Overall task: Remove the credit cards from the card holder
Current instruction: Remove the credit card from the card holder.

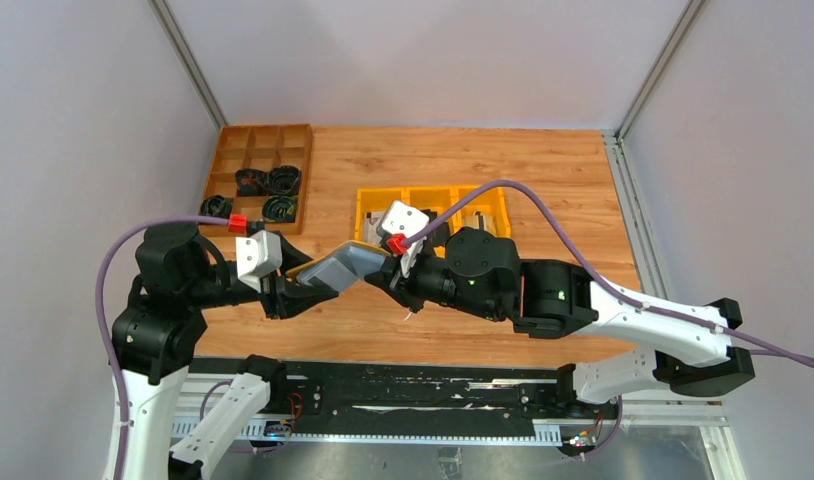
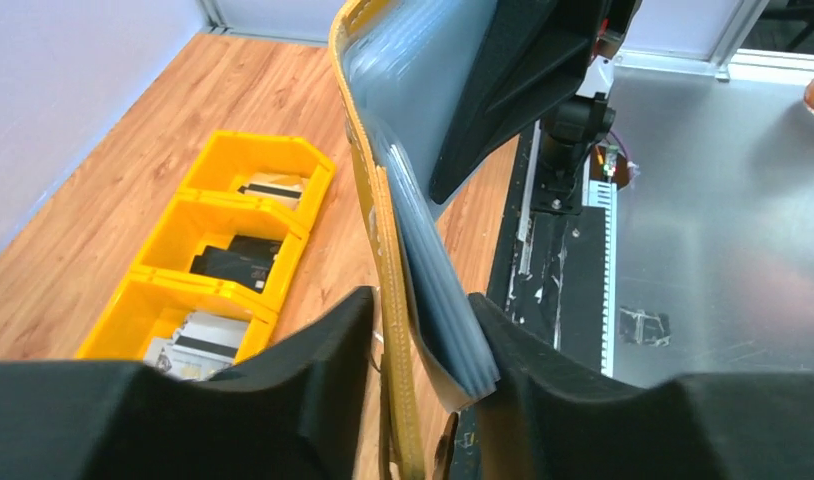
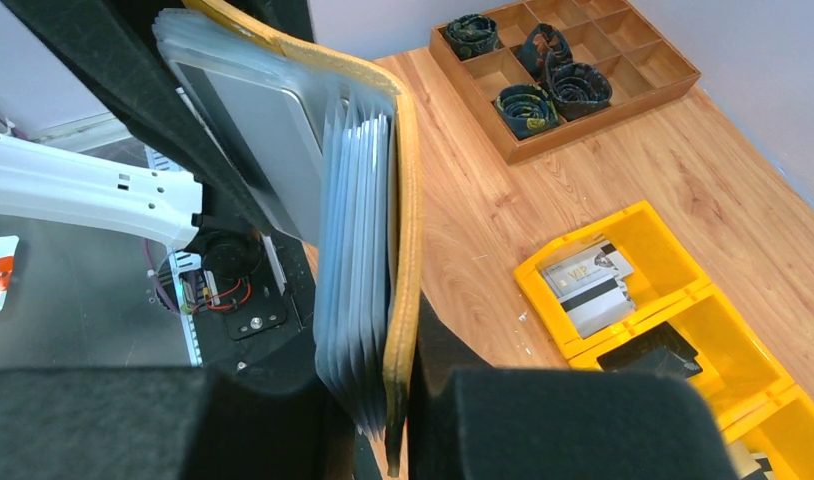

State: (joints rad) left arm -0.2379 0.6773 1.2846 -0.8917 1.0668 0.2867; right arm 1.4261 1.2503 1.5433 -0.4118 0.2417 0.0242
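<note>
While only the right tool is clamped on the card holder (image 1: pixel 345 268), we note it is held clear of the tabletop (image 1: pixel 543 200), its long axis running from the left tool (image 1: pixel 299 291) across to the right tool (image 1: pixel 388 268), grey pleats upward. The right tool pinches one end and the left is open around the other, so neither arm is nearer. Some credit cards (image 3: pixel 583 285) lie in the yellow bins (image 1: pixel 361 210) just beyond. We judge the left tool must close before it can draw a card along the pleats. Whether any card sits inside them, we cannot tell.
</note>
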